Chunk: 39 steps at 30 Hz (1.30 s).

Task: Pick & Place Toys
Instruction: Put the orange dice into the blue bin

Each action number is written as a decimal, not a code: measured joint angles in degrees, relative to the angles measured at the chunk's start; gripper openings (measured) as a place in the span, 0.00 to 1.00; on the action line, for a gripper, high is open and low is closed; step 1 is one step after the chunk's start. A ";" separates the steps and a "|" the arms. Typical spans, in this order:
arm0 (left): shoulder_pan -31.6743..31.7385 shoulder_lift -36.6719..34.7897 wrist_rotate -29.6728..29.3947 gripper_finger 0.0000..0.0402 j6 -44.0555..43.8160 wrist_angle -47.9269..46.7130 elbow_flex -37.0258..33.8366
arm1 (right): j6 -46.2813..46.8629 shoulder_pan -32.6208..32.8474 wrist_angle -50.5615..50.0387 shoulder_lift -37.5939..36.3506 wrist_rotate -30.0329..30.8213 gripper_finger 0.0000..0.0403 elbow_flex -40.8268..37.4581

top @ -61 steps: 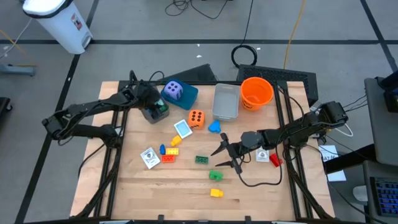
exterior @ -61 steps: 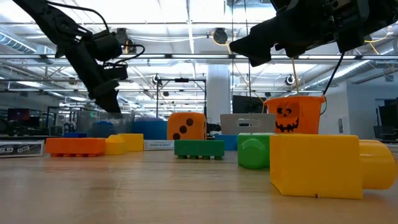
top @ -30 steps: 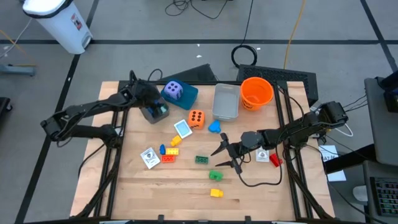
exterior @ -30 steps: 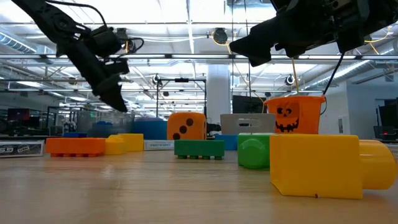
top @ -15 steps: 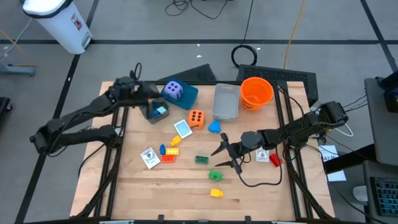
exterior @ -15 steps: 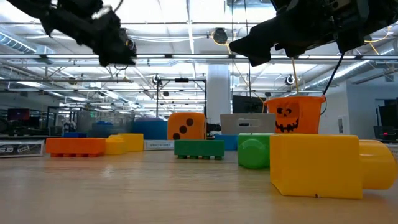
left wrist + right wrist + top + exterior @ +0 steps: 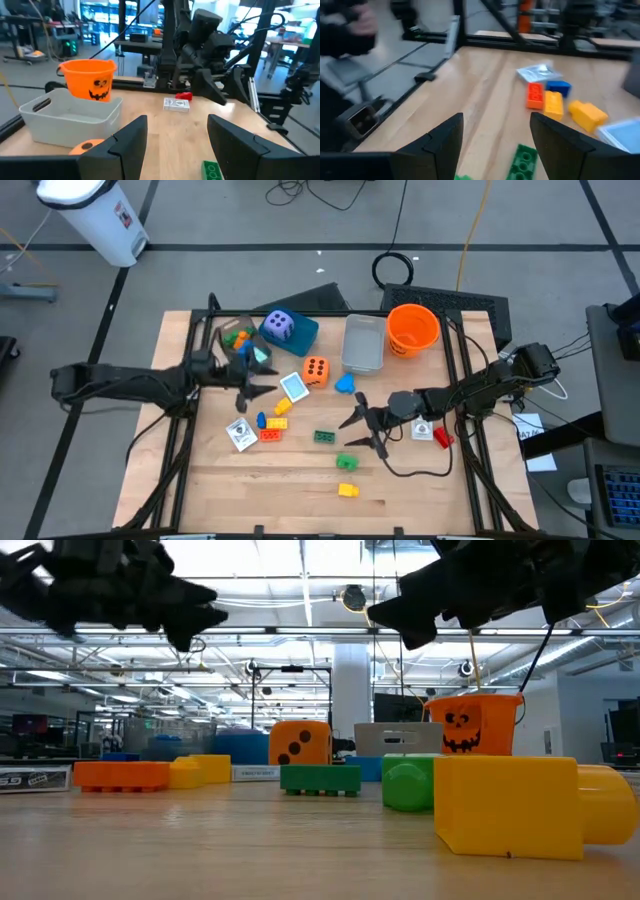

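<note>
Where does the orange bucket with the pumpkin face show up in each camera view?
High view: orange bucket at the table's far edge, right of centre.
Low view: right of centre, in the background.
Left wrist view: upper left.
Right wrist view: not in it.
Shared landmark: the grey bin beside it.

2 slender dark arms of jointed black segments, black cables trailing along them; each ends in 2 flat, tapered black fingers (image 7: 127,142).
</note>
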 joint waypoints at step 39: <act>-21.08 6.23 -23.10 0.54 5.21 12.15 -2.90 | -4.23 -29.45 -57.99 25.44 9.62 0.56 48.41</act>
